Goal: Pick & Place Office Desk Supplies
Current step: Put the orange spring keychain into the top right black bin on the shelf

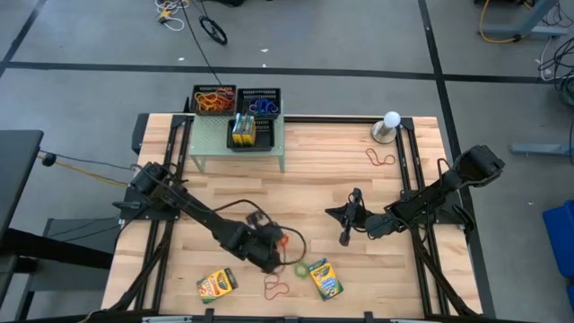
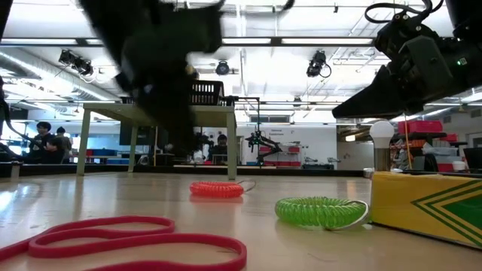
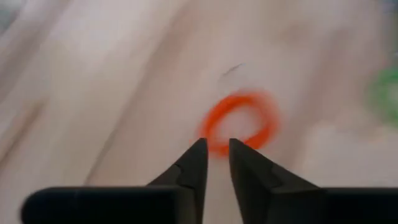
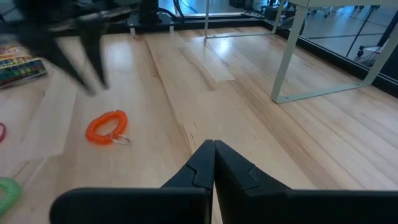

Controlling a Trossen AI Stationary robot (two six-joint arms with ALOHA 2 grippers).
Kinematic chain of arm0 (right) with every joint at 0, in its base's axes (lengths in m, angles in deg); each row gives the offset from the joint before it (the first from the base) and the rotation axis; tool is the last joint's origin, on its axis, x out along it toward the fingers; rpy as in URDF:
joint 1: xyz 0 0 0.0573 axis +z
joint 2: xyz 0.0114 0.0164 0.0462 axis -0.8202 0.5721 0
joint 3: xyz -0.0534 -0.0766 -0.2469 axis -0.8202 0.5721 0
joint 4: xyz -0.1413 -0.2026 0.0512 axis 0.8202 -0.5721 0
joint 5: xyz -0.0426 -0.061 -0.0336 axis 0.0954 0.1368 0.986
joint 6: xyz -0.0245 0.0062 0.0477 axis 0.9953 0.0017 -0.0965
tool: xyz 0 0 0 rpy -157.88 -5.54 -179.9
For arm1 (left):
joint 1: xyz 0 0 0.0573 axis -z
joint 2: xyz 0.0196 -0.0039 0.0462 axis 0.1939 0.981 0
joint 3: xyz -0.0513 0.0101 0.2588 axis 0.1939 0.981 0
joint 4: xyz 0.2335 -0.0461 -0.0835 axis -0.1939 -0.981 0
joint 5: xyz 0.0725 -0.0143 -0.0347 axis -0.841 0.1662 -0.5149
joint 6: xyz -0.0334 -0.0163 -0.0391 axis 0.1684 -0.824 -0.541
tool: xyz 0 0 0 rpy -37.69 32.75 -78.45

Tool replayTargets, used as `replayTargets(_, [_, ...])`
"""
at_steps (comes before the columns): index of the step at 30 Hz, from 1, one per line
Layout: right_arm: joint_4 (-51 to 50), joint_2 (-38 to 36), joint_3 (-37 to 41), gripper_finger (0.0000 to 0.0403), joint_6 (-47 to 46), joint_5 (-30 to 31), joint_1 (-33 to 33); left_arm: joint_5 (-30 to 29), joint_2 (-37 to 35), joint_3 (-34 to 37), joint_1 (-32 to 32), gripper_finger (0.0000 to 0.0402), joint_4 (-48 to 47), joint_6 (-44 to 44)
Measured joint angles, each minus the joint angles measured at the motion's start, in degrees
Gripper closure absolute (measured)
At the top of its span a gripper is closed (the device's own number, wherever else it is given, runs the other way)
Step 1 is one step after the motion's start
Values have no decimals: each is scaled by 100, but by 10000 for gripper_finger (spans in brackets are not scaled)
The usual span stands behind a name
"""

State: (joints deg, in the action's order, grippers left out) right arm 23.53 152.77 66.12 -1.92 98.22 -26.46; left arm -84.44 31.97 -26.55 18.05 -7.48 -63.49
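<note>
- Left gripper (image 3: 214, 152) hangs low over the table's near half, fingers parted by only a narrow slit, holding nothing.
- Orange coil (image 3: 239, 123) lies flat on the wood just ahead of its tips, not touching them. My read: it's lined up to pinch one side of the ring, hence the small opening.
- Green coil (image 1: 298, 266) sits just beyond the orange one; from table level it is touching or almost touching the nearest crayon box (image 1: 325, 278).
- Second crayon box (image 1: 216, 283) lies to the gripper's other side, toward the table's near edge; a red band loop (image 1: 276, 287) lies between the two boxes.
- Right gripper (image 4: 213, 155) waits well apart across the table, fingers pressed together, empty, raised off the wood.
- Mesh trays (image 1: 238, 100) sit far behind the left gripper on the green shelf (image 1: 208, 142), already holding bands and crayons. Likely the drop-off spot.
- Another red band (image 1: 379, 159) lies loose near the white ball (image 1: 391, 118), far side.
- Risk, as I judge it: the coil is springy and thin, so a narrow pinch may slip off or push it along the table.
</note>
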Motion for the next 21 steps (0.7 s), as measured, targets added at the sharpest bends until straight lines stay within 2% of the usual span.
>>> replayTargets(4, [25,0,0,391,2,0,0,380,48,-15,-35,288,1250,1265])
replayTargets(7, [23,0,0,391,1,-2,-2,519,132,-17,-136,261,1525,1625])
replayTargets(10, [45,0,0,391,3,-2,0,683,215,-4,-268,244,1388,1755])
replayTargets(16, [71,0,0,391,20,-2,-2,1259,491,-8,-344,242,1403,2133])
replayTargets(21, [65,0,0,391,60,-2,-1,1277,662,-23,-329,256,1328,2108])
